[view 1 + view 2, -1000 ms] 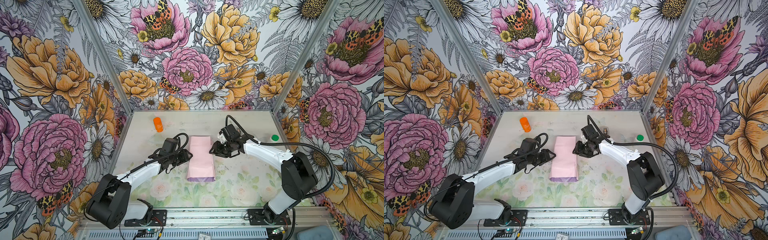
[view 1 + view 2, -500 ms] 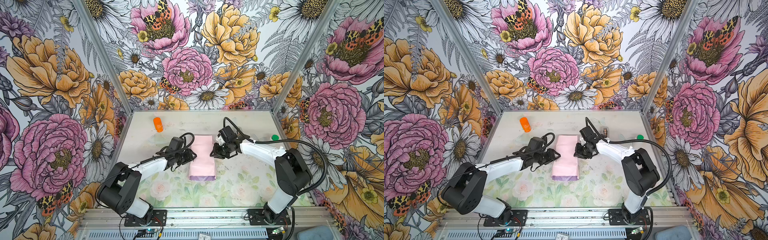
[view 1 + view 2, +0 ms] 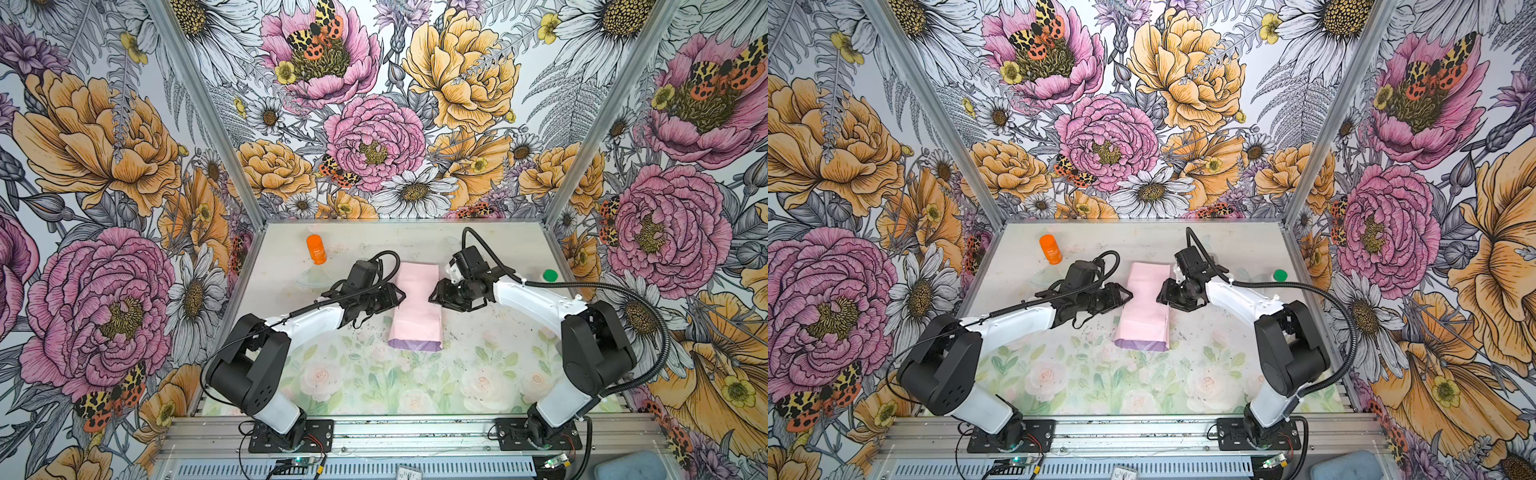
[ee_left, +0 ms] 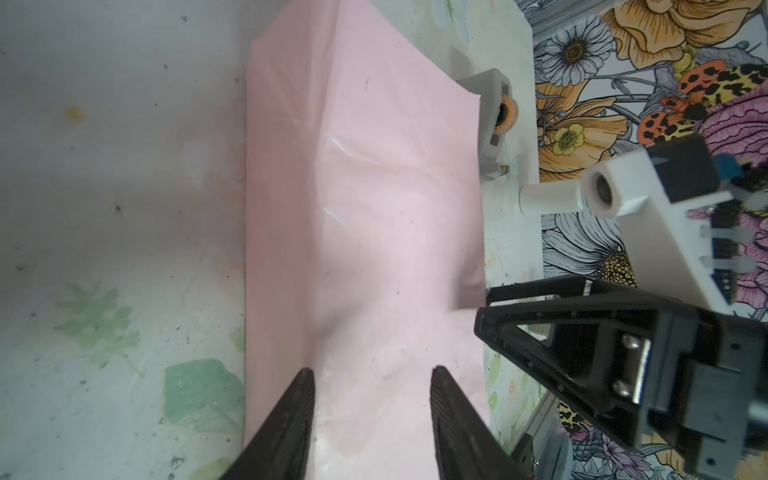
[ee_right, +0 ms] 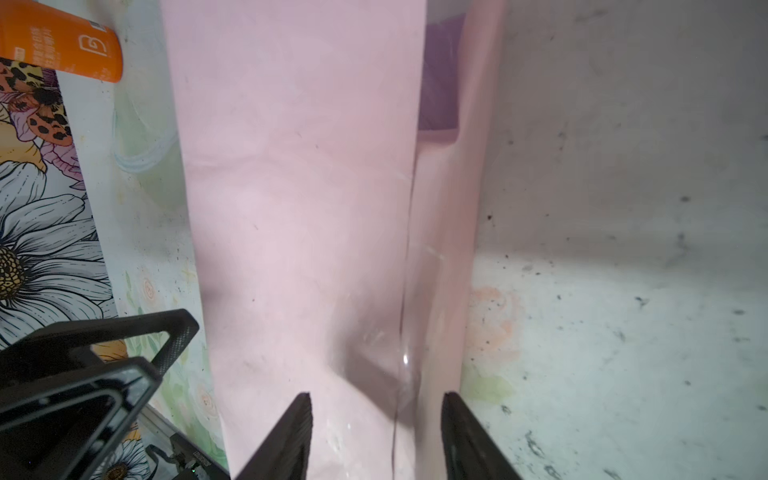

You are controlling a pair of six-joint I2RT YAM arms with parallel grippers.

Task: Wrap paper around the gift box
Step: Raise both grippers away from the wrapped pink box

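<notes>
Your one floral table point(image 3: 374, 374) carries two arms, and between them lies the one sheet of paper point(image 3: 417, 299). It is folded pale-pink side out into a long parcel running away from you at mid-table, with a lilac strip showing at its near end. You cannot see the gift box; judging by the squarer, fuller near half, it probably sits inside the fold there. The step in hand looks like creasing the wrap round the box. The left gripper point(image 3: 400, 296) and right gripper point(image 3: 433, 292) meet the parcel's waist from opposite sides, and the paper is drawn in between them. In each wrist view the jaws stand roughly half apart with the paper's side between and beyond the tips. Neither the left gripper point(image 4: 372, 370) nor the right gripper point(image 5: 377, 395) has anything clamped. Your next move likely calls for pressing the loose far half flat or folding it over, while one side pins the overlap so it does not spring open. The small things number one orange bottle point(image 3: 316, 249), one grey tape dispenser point(image 4: 494, 120) and one green cap point(image 3: 550, 274).
</notes>
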